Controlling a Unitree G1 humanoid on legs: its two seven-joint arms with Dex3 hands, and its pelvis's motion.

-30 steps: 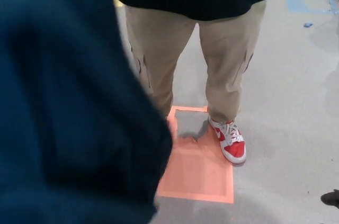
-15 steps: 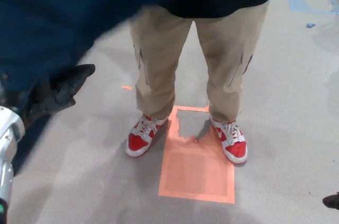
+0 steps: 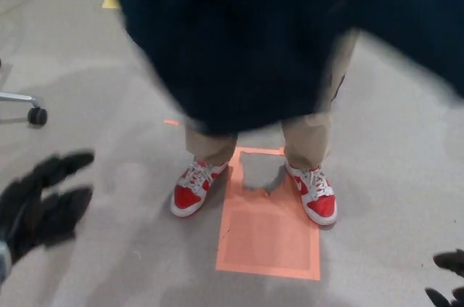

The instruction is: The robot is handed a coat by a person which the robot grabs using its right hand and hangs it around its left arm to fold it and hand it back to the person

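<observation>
Coat [image 3: 261,46], dark blue and blurred, hung high before the person's legs [image 3: 308,140], apart from both hands. The left hand [image 3: 40,205] was low, fingers spread, empty. The right hand [image 3: 453,263] barely showed, so I could not tell its state. To grab well, it probably needed to rise and close on a thick fold.

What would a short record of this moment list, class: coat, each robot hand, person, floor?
Coat: dark blue coat, blurred, across the upper view; holder not visible
Left robot hand: open, empty, apart from the coat
Right robot hand: only an edge shows
Person: lower legs only, partly behind the coat, red and white shoes
Floor: orange square at the shoes
</observation>
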